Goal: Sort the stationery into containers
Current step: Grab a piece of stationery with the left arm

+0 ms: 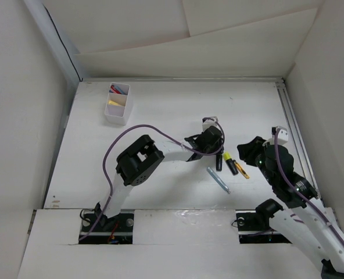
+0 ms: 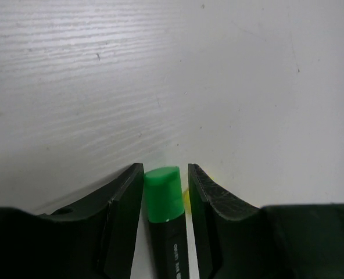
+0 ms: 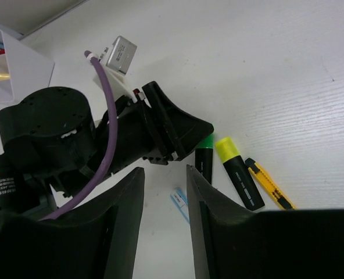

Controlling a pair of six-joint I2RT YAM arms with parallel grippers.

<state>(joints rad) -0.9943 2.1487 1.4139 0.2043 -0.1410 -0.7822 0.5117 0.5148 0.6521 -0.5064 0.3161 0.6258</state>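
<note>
My left gripper [image 2: 165,168] is down on the table with its jaws open around a black marker with a green cap [image 2: 163,200]; the same marker [image 1: 219,161] lies under that gripper [image 1: 217,150] in the top view. Beside it lie a yellow-capped black marker [image 3: 239,174], a yellow cutter-shaped piece [image 3: 269,185] and a light blue pen [image 1: 218,180]. My right gripper [image 3: 165,170] hovers just right of these, jaws parted with nothing between them. The white container [image 1: 117,111] stands far left and holds red and yellow pieces.
The left arm's body and purple cable [image 3: 105,110] fill the left of the right wrist view, close to my right fingers. White walls enclose the table on the left, back and right. The container's wall [image 3: 27,75] shows at the upper left of the right wrist view.
</note>
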